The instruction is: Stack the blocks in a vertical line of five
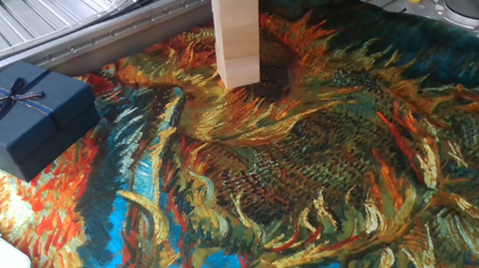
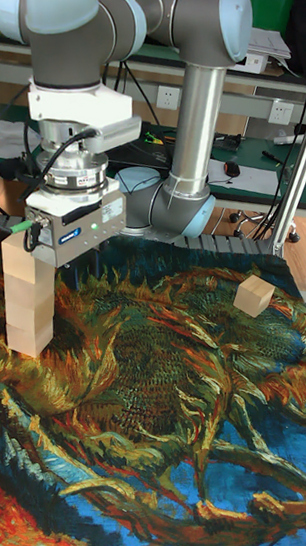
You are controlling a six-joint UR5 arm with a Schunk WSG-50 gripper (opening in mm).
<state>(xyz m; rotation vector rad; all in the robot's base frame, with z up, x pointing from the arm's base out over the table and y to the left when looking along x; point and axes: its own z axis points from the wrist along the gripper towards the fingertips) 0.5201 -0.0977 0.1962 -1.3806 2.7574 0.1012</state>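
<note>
Blocks [image 2: 28,310] stand as a column at the cloth's [image 1: 321,169] far edge, gripper [image 2: 33,254] at its top — jaw state hidden — while one [image 2: 254,294] lies well apart; a skewed release could topple it.

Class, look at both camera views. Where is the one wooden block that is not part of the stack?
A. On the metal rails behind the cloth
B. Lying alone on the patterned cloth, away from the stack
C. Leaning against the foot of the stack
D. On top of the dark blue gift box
B: in the tall fixed view the loose block sits by itself on the patterned cloth, well apart from the stack.
</note>
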